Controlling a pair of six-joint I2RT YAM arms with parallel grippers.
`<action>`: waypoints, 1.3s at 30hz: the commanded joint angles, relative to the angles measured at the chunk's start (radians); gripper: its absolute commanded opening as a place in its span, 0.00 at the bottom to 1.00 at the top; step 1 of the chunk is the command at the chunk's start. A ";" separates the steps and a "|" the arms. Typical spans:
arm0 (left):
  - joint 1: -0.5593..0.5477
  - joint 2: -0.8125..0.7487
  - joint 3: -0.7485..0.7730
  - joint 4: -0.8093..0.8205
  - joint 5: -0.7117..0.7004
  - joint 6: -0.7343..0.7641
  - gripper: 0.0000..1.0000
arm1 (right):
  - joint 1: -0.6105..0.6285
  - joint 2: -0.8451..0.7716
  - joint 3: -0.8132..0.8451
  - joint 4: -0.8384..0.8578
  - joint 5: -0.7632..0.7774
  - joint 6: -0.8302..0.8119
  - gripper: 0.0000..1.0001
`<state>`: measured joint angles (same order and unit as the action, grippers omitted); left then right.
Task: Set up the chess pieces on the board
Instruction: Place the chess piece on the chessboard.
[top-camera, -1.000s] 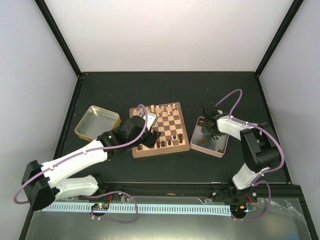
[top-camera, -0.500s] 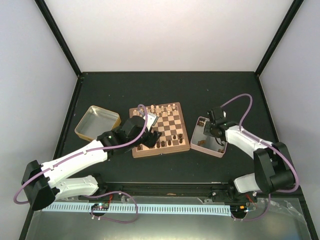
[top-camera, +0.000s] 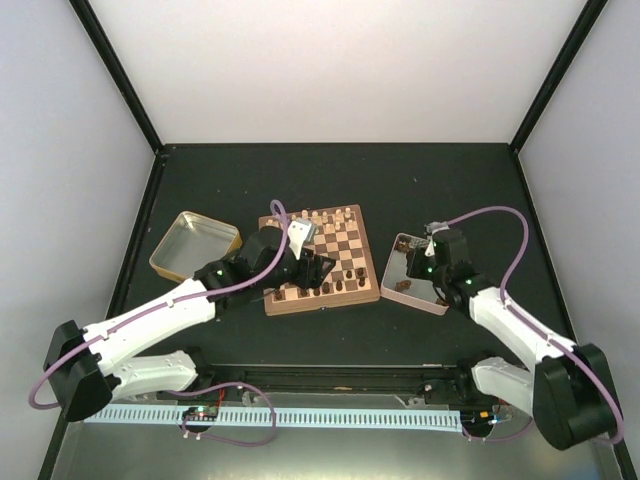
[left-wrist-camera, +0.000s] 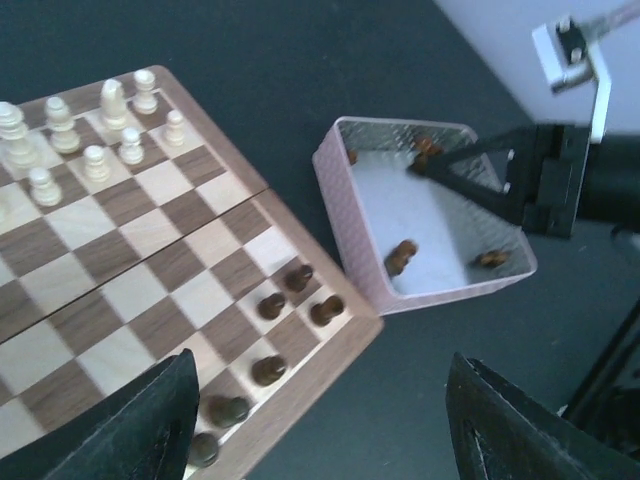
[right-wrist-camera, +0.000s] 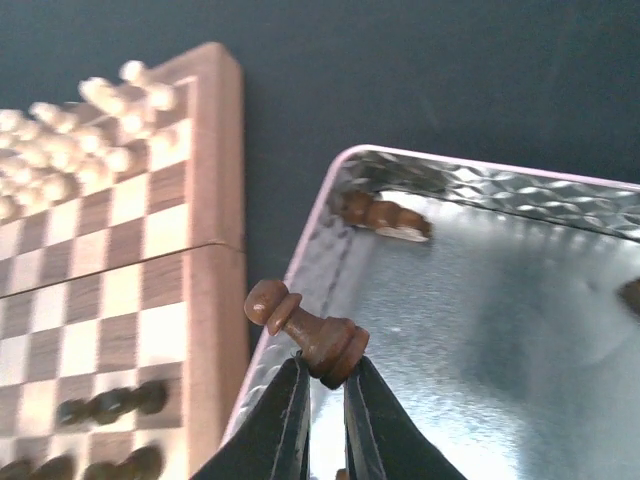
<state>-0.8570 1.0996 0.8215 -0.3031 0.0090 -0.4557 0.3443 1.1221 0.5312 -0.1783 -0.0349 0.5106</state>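
The board (top-camera: 300, 302) lies mid-table. Cream chess pieces (top-camera: 325, 216) (left-wrist-camera: 90, 130) (right-wrist-camera: 100, 130) fill its far rows. Several dark chess pieces (top-camera: 345, 280) (left-wrist-camera: 285, 320) stand at its near right corner. My left gripper (top-camera: 316, 272) (left-wrist-camera: 320, 370) hovers open over that corner, with nothing between its fingers. My right gripper (top-camera: 432, 264) (right-wrist-camera: 322, 385) is shut on the base of a dark pawn (right-wrist-camera: 305, 333). The pawn is tilted and hangs over the left rim of the pink-rimmed tray (top-camera: 420, 303) (right-wrist-camera: 300, 255).
More dark pieces lie loose in the tray (left-wrist-camera: 340, 215), one (right-wrist-camera: 385, 215) in a far corner and another (left-wrist-camera: 400, 257) mid-floor. A yellow-rimmed metal tin (top-camera: 195, 245) sits left of the board. Black frame posts stand at the table's far corners.
The left gripper has shifted right over the board's near right part and opened wider. The right arm has swung its elbow down toward the near edge, with its gripper still over the tray.
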 joint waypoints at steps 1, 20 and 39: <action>0.041 0.048 0.025 0.169 0.173 -0.146 0.70 | -0.007 -0.106 -0.071 0.168 -0.170 -0.044 0.10; 0.058 0.613 0.397 0.467 0.672 -0.319 0.72 | -0.007 -0.488 -0.227 0.218 -0.285 0.000 0.11; 0.030 0.750 0.481 0.459 0.728 -0.313 0.24 | -0.007 -0.476 -0.224 0.213 -0.304 -0.009 0.11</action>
<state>-0.8143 1.8339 1.2617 0.1337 0.7116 -0.7811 0.3443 0.6422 0.3134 0.0196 -0.3248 0.5030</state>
